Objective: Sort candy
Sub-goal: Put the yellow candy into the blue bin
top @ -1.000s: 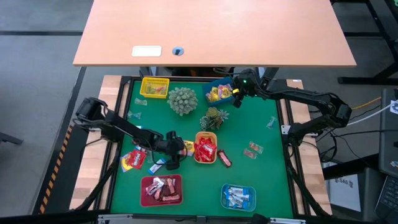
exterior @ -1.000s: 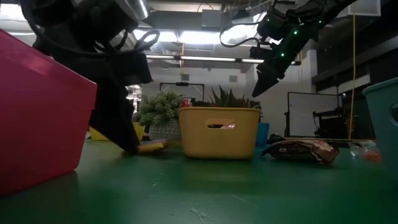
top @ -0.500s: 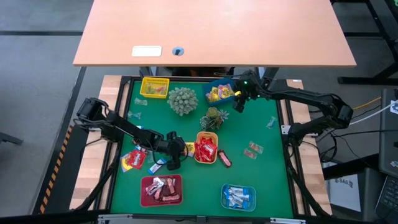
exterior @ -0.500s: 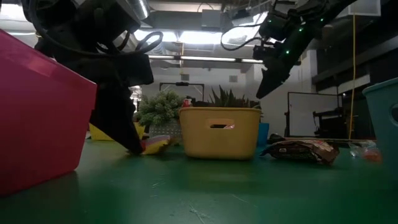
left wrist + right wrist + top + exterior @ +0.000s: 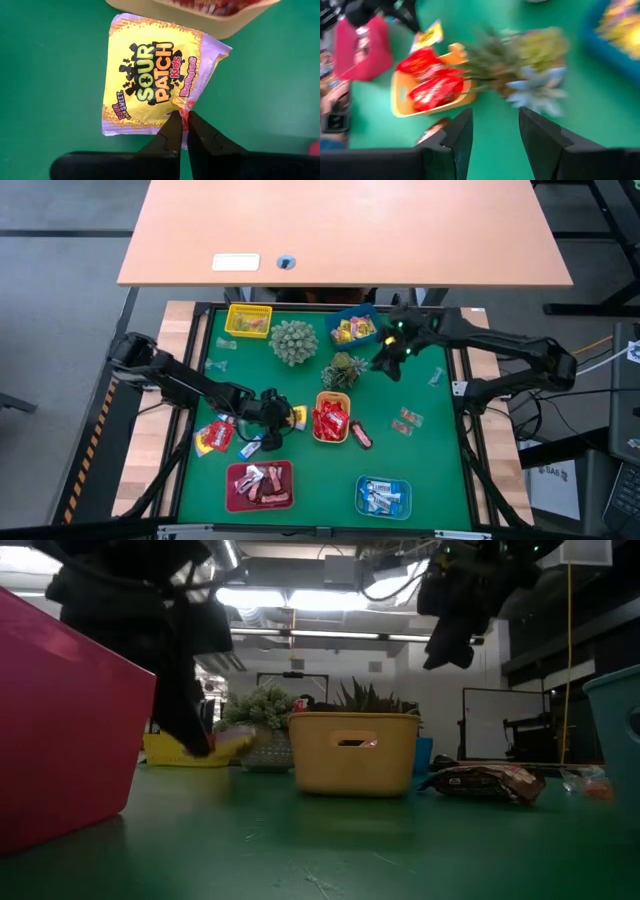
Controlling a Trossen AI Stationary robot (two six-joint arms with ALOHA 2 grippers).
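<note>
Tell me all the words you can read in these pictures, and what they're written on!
"SOUR PATCH Kids" on the yellow candy packet pinched by the left gripper.
"SOUR then SWEET", small, on the same packet.
"Bunnies", in pink, there too.
Print on the other candy wrappers and the white label on the far desk: too small to read.

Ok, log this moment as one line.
left gripper: shut on yellow candy packet, lifted | right gripper: open, empty, above plant

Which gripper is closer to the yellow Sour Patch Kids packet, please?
The left. The left gripper is shut on the yellow Sour Patch Kids packet, pinching its edge beside the orange tray. The right gripper hangs open across the table, near the spiky plant.
</note>
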